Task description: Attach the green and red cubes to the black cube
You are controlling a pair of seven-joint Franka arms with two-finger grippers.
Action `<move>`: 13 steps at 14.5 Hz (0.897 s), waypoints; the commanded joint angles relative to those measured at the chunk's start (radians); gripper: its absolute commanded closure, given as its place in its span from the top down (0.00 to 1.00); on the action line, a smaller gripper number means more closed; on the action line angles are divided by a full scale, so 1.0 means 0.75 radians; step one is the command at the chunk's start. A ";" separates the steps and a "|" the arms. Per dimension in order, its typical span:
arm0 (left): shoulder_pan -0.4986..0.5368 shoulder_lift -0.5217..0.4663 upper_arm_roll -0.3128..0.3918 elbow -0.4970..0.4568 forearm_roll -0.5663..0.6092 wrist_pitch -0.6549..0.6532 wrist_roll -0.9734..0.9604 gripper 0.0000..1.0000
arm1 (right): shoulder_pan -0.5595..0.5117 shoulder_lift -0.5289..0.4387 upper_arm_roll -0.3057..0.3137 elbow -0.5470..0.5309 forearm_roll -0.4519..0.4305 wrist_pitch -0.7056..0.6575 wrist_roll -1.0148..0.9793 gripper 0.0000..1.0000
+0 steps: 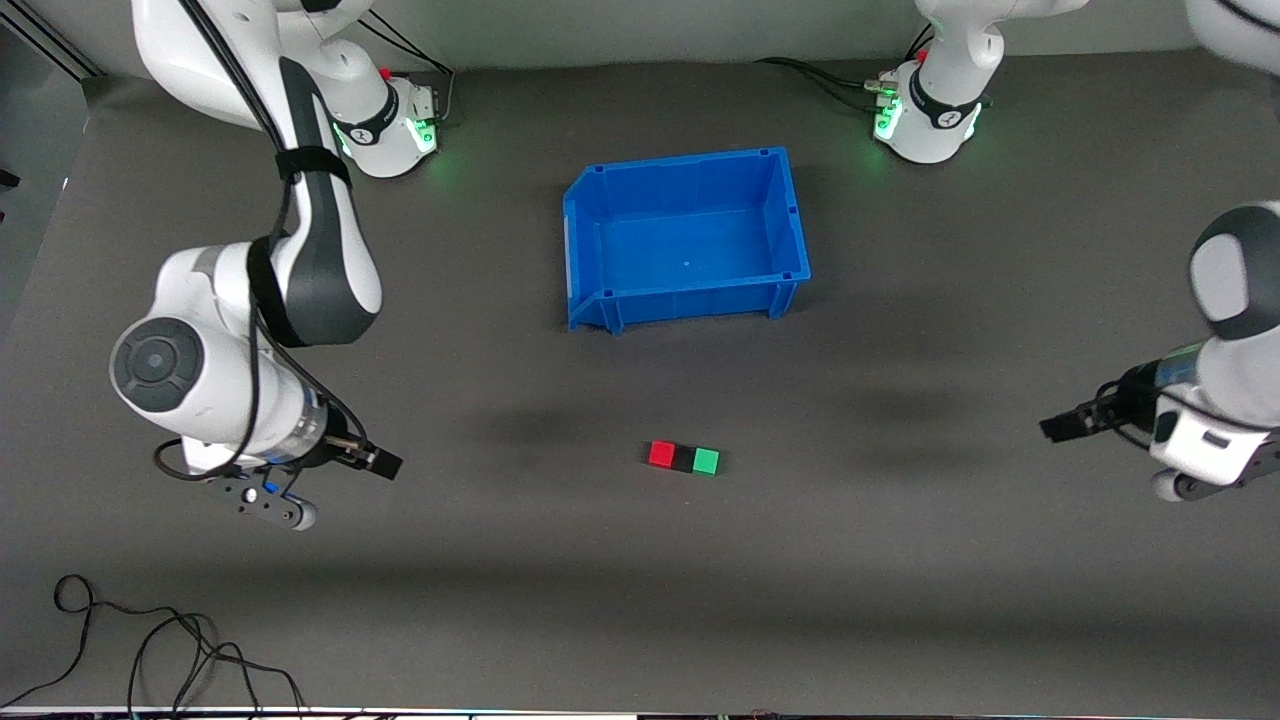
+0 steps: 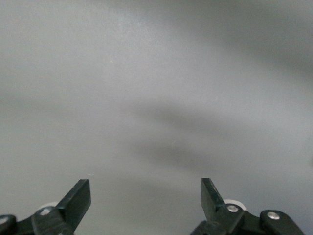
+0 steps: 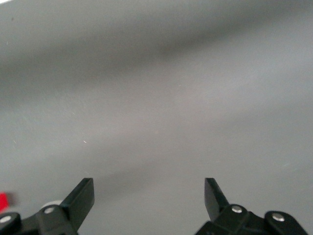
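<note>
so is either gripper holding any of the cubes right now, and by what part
Nothing is held. The left gripper and right gripper are both open over bare table, apart from the red cube, black cube and green cube.

A blue bin (image 1: 686,238) sits open-topped on the dark grey bench (image 1: 900,560), between the two ends and toward the robot bases. A loose black cable (image 1: 150,650) lies coiled at the bench's near edge, toward the right arm's end.

No legible text, labels, brands, numbers or signs found. The arm bases carry small dark marks, too small to read. The bin, cubes and counter bear no readable markings in any view.
</note>
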 commanded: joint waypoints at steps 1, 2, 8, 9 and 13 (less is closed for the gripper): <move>-0.007 -0.115 -0.012 -0.063 0.121 -0.047 0.168 1.00 | 0.002 -0.123 -0.024 -0.054 -0.050 -0.086 -0.246 1.00; -0.005 -0.142 -0.012 -0.065 0.156 -0.047 0.190 1.00 | 0.008 -0.150 -0.046 -0.052 -0.050 -0.115 -0.300 1.00; 0.036 -0.159 -0.014 0.041 0.074 -0.100 0.260 1.00 | 0.006 -0.367 -0.100 -0.081 -0.115 -0.232 -0.412 1.00; 0.034 -0.159 -0.014 0.041 0.058 -0.100 0.250 1.00 | -0.008 -0.393 -0.102 -0.091 -0.119 -0.232 -0.451 1.00; 0.020 -0.152 -0.017 0.043 0.058 -0.102 0.243 1.00 | -0.261 -0.506 0.110 -0.142 -0.217 -0.232 -0.482 1.00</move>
